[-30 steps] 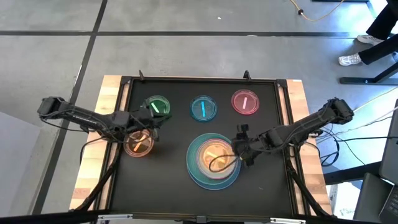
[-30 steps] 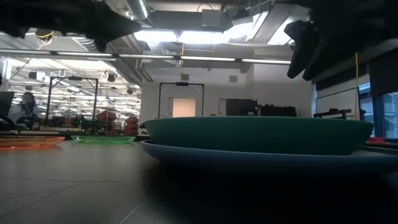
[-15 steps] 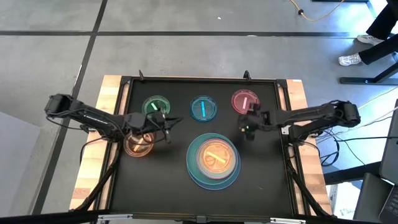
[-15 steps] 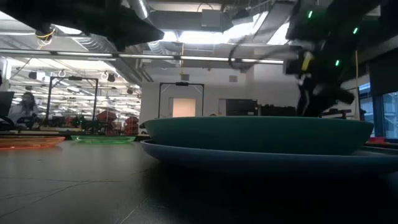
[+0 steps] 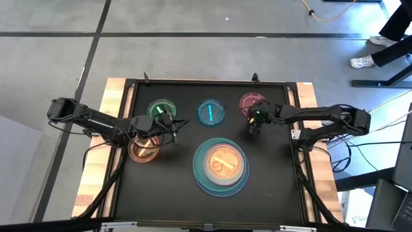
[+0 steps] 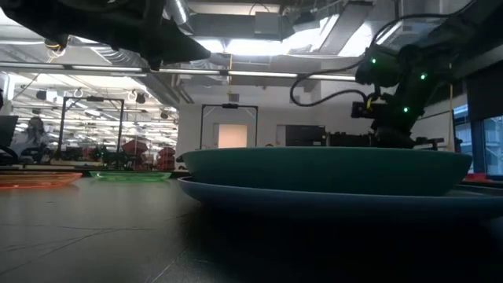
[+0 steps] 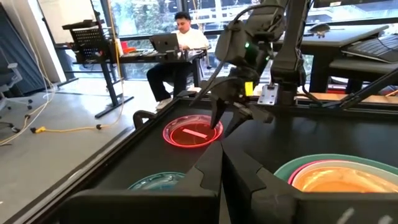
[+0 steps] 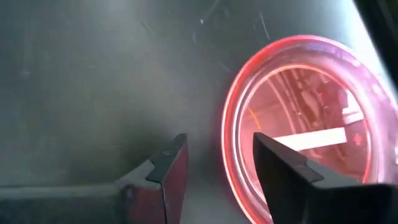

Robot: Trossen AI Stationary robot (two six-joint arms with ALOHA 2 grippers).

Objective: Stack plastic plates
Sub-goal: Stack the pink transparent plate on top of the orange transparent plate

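Observation:
A stack (image 5: pixel 221 166) sits at the table's middle: a large blue plate at the bottom, then teal, then pink, with an orange one on top. In the low view, the teal plate (image 6: pixel 322 169) rests in the blue one. Small translucent green (image 5: pixel 162 109), blue (image 5: pixel 210 112) and pink (image 5: pixel 253 103) plates lie in a far row. An orange one (image 5: pixel 143 149) lies at the left. My right gripper (image 8: pixel 217 168) is open and points down. Its fingers stand either side of the pink plate's near-left rim (image 8: pixel 229 149). My left gripper (image 7: pixel 221 165) is shut and empty, between the orange plate and the stack.
The black mat has a raised frame (image 5: pixel 206 82) around it, with wooden table edges (image 5: pixel 114 109) on both sides. A person sits at a desk (image 7: pixel 180 37) in the room beyond the table. There is bare mat (image 5: pixel 161 187) left of the stack.
My right gripper has left the stack and gone toward the table's far edge, then down to the small pink plate's rim. My left gripper has moved from over the small orange plate toward the table's right and now holds still.

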